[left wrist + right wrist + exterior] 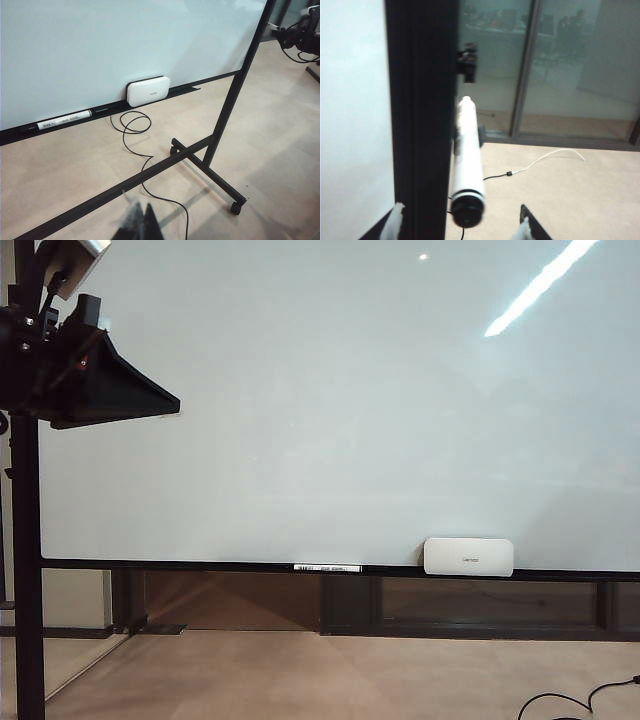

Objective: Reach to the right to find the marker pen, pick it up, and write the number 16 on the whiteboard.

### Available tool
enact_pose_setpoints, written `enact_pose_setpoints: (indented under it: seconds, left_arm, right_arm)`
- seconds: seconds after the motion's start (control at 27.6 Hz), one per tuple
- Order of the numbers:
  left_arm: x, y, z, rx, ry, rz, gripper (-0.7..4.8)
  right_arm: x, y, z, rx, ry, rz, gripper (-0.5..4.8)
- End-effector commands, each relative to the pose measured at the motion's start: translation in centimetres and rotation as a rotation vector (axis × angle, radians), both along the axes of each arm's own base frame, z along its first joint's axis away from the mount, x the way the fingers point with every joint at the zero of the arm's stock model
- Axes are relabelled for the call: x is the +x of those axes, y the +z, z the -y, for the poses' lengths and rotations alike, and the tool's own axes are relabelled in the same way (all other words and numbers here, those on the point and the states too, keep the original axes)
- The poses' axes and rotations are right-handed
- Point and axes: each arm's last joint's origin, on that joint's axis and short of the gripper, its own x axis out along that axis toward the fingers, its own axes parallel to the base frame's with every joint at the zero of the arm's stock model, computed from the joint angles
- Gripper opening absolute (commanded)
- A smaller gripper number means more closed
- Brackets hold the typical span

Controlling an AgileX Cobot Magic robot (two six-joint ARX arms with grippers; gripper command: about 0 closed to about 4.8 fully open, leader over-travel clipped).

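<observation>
- Right gripper [460, 222], low in its wrist view: fingers [395, 217] spread wide on either side of the marker pen [468, 165], not pinching it.
- The marker pen's black end is nearest, and its long axis runs away along the whiteboard [350, 100] frame.
- Left gripper [139, 225] is blurred above the floor; I cannot tell its finger state.
- In the exterior view, the whiteboard bears no strokes.

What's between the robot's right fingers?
In the right wrist view, a white marker pen with a black end sits between the open right gripper's fingers, beside the whiteboard's black frame.

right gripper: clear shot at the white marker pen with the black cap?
Probably yes. The right gripper is open, and the white marker pen with the black cap sits between its fingertips, nothing between. The whiteboard's black frame post runs close alongside.
</observation>
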Motion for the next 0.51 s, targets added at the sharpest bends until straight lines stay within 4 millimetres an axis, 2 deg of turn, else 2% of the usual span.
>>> enact_pose_setpoints:
  seconds: [0.04, 0.51]
  left_arm:
    - [0.0, 0.3, 0.0, 0.0, -0.001, 0.023, -0.06]
    - [0.1, 0.3, 0.0, 0.003, 0.017, 0.024, -0.06]
  right_arm:
    - [0.4, 0.2, 0.0, -0.023, -0.027, 0.023, 2.91]
    - [1.4, 0.0, -0.2, -0.038, -0.045, 0.047, 2.76]
